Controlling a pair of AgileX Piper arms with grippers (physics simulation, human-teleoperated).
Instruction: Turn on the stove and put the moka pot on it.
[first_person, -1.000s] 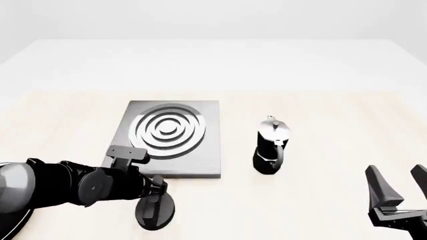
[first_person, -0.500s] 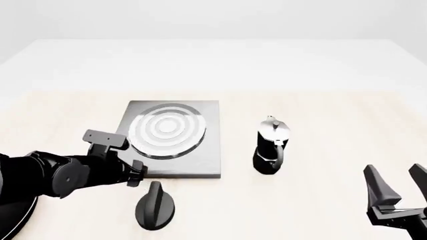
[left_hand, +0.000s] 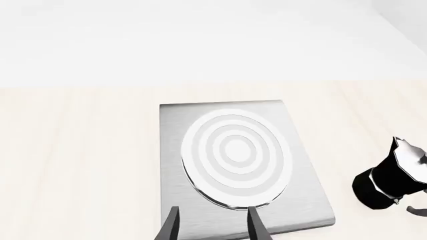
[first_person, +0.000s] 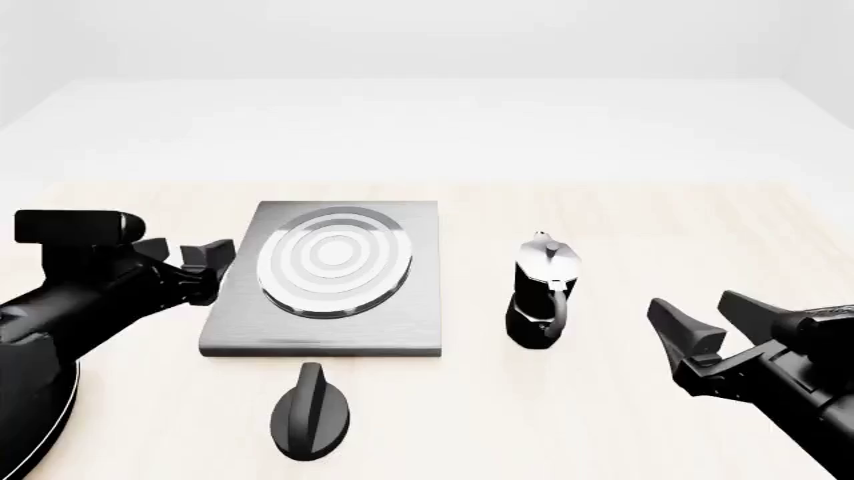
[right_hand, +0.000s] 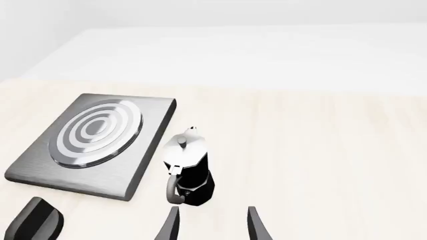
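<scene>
The left gripper (left_hand: 212, 229) has its jaws apart and holds nothing; in its wrist view the two dark fingertips (left_hand: 172, 227) frame the near edge of the stove (left_hand: 303, 190) without touching it. In the front view the left gripper (first_person: 207, 262) hangs at the left side of the slab, just beside its left edge, and whether it touches the edge cannot be told from there.

The right gripper (first_person: 714, 325) is also spread wide and empty, low at the near right of the table (first_person: 641, 215). Its fingertips (right_hand: 172, 225) point toward the pot (right_hand: 189, 167), which stands just beyond them, apart from both fingers.

The stove (first_person: 400, 310) lies flat, left of centre on the table, its burner (first_person: 331, 260) showing pale concentric rings. The knob (first_person: 311, 412) sits on the table just in front of the slab's near edge, apart from it, with its ridge pointing roughly away from the arms. No gripper touches it; a corner of the knob (right_hand: 37, 222) shows in the right wrist view.

The pot (first_person: 542, 292) stands upright on the bare table to the right of the stove, near it but not touching, with its handle turned toward the near side. It also shows at the right edge of the left wrist view (left_hand: 393, 177).
</scene>
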